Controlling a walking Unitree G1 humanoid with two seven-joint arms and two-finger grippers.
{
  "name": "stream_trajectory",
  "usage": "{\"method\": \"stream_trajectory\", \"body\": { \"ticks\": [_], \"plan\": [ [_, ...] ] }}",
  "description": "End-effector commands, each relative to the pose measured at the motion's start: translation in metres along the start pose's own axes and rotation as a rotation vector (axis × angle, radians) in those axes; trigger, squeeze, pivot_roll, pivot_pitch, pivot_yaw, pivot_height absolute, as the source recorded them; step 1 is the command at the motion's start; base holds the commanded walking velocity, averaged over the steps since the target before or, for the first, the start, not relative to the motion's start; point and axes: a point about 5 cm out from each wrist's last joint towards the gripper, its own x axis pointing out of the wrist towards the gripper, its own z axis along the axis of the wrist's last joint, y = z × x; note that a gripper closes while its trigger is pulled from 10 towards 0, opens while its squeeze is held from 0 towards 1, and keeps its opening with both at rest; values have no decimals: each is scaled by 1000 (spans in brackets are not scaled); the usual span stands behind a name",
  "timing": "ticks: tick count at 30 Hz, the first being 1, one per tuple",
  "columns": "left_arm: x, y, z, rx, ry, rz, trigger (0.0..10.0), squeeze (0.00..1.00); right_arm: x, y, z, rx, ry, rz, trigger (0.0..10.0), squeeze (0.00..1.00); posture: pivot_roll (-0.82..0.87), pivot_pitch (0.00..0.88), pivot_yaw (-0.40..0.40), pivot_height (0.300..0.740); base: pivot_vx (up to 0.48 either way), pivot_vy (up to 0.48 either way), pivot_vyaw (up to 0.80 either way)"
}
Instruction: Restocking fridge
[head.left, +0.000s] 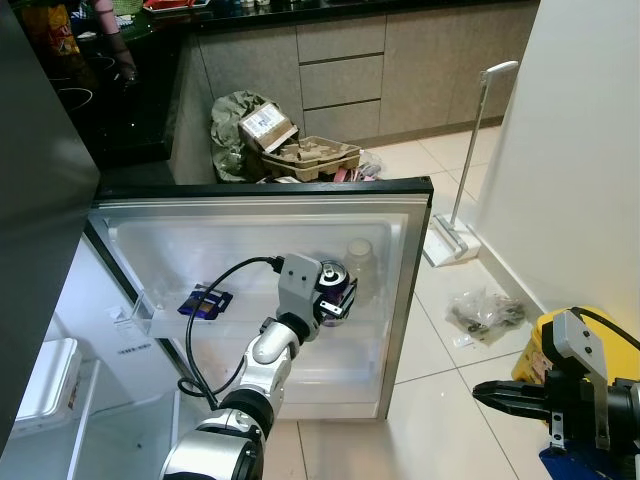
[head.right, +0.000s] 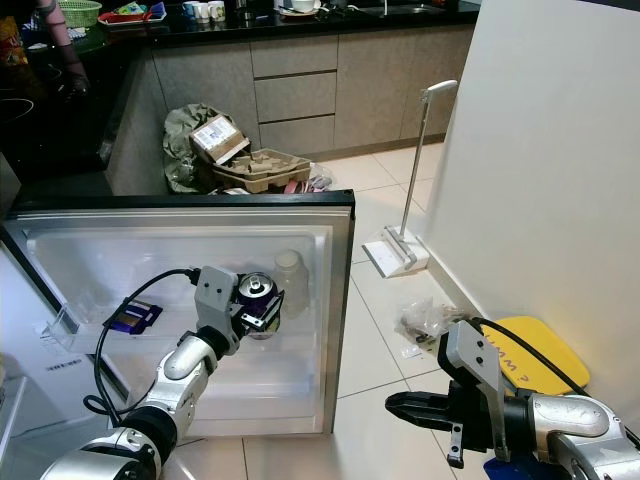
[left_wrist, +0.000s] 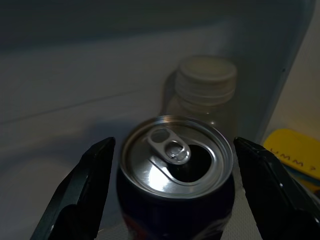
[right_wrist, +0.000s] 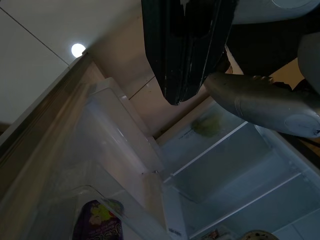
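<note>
The fridge door (head.left: 400, 330) stands open. The left gripper (head.left: 335, 292) reaches into the door shelf; its jaws stand apart on both sides of a soda can (left_wrist: 176, 172), beside a plastic bottle (left_wrist: 205, 90). The right gripper (head.right: 405, 405) hangs low, jaws together.

Count of items at the open fridge door

One drink can (left_wrist: 176, 172), one capped clear bottle (left_wrist: 206, 92) just behind it, and one dark blue packet (head.left: 206, 302) sit in the door; on the floor lie one cardboard box (head.left: 267, 127), one egg tray (head.left: 310, 156), and one dustpan (head.left: 452, 240).
</note>
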Motion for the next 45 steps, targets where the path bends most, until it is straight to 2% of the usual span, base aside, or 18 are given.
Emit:
{"method": "stream_trajectory", "body": {
  "ticks": [1,14,28,35,37,40,45],
  "plan": [
    [3,3,8,13,-33,-1,10000,0,-3,0,3,1,-4,-7,10000,0,-47,0,49,740,0,0,0],
    [1,8,12,-9,-72,4,10000,0,-4,-2,5,-5,-9,-9,10000,0,-44,0,43,740,0,0,0],
    [-7,29,19,-36,-130,53,10000,0,-3,-3,7,-13,-11,1,10000,0,-40,0,34,740,0,0,0],
    [-13,32,21,-116,-182,3,10000,0,-4,-3,6,-11,-7,0,10000,0,-35,0,30,740,0,0,0],
    [-15,28,17,-147,-178,-55,10000,0,-4,-4,6,-12,-6,-1,10000,0,-32,0,29,740,0,0,0],
    [-16,27,16,-148,-175,-68,10000,0,-3,-4,6,-12,-6,-2,10000,0,-32,0,29,740,0,0,0],
    [-19,25,15,-219,-196,-132,10000,0,-3,-4,6,-10,-7,-3,10000,0,-35,0,32,740,0,0,0]
  ]
}}
